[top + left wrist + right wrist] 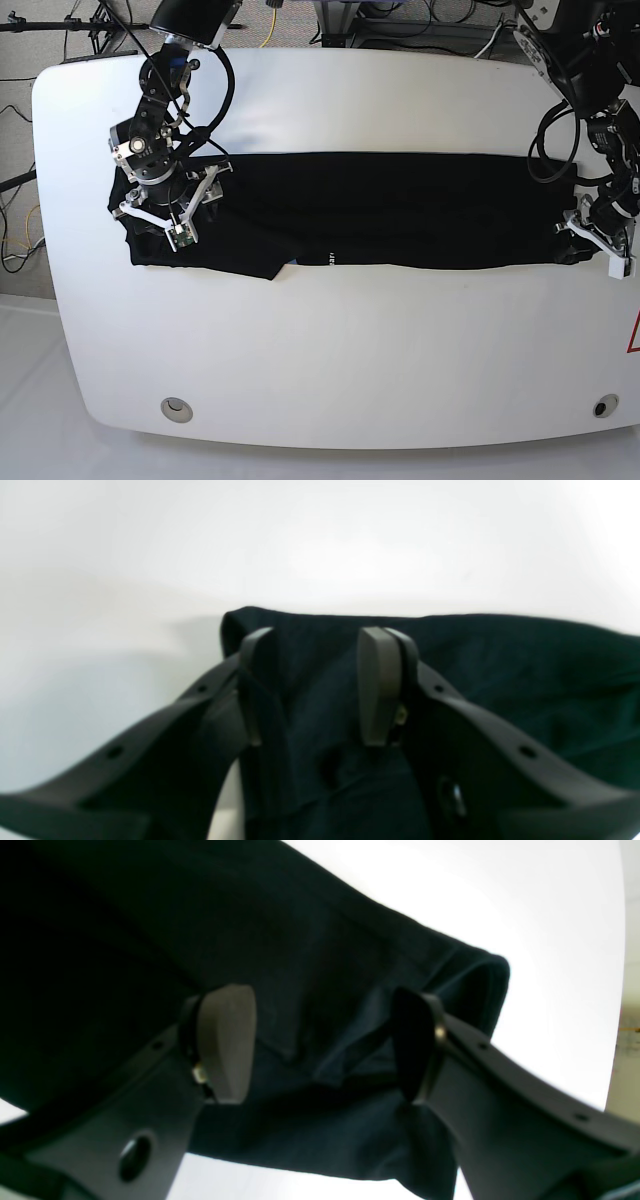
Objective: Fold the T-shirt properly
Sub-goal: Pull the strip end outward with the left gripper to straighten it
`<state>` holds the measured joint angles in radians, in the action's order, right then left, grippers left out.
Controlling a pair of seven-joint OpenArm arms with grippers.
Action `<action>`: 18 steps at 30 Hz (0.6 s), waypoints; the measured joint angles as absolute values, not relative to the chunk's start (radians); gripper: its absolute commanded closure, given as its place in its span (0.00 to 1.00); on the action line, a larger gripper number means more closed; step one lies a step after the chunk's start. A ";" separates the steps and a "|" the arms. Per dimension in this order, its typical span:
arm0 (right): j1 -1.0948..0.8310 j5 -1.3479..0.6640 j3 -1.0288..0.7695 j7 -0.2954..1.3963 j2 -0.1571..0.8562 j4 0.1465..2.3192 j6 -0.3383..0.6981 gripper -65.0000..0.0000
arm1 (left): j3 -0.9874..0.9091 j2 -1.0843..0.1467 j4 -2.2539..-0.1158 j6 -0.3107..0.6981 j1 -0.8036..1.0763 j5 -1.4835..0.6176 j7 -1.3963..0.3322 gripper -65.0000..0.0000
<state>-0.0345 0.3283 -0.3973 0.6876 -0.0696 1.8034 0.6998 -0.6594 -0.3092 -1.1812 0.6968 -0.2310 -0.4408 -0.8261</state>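
The black T-shirt [380, 210] lies as a long flat band across the white table [330, 350], with tiny white lettering [327, 259] at its near edge. My right gripper [170, 215] is over the shirt's left end. In the right wrist view it [320, 1005] stands open, its fingers wide apart above a wrinkle of the fabric [150, 940]. My left gripper [595, 235] is at the shirt's right end. In the left wrist view its jaws [320, 645] are apart and straddle the cloth's folded end [500, 680], with nothing pinched between the pads.
Two round grommets [177, 407] [604, 406] sit near the table's front corners. Cables [100, 20] and stands crowd the floor behind the table's far edge. Bare white tabletop lies in front of and behind the shirt.
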 measured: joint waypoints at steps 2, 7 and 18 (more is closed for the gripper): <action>-0.035 0.328 -0.397 0.688 -0.069 1.804 0.700 0.37 | -0.661 -0.329 -1.131 0.697 -0.237 -0.485 -0.827 0.59; -0.035 0.327 -0.397 0.684 -0.070 1.805 0.700 0.37 | -0.663 -0.381 -1.051 0.696 -0.239 -0.517 -0.830 0.56; -0.034 0.327 -0.392 0.692 -0.069 1.805 0.700 0.37 | -0.665 -0.400 -1.139 0.690 -0.186 -0.414 -0.728 0.43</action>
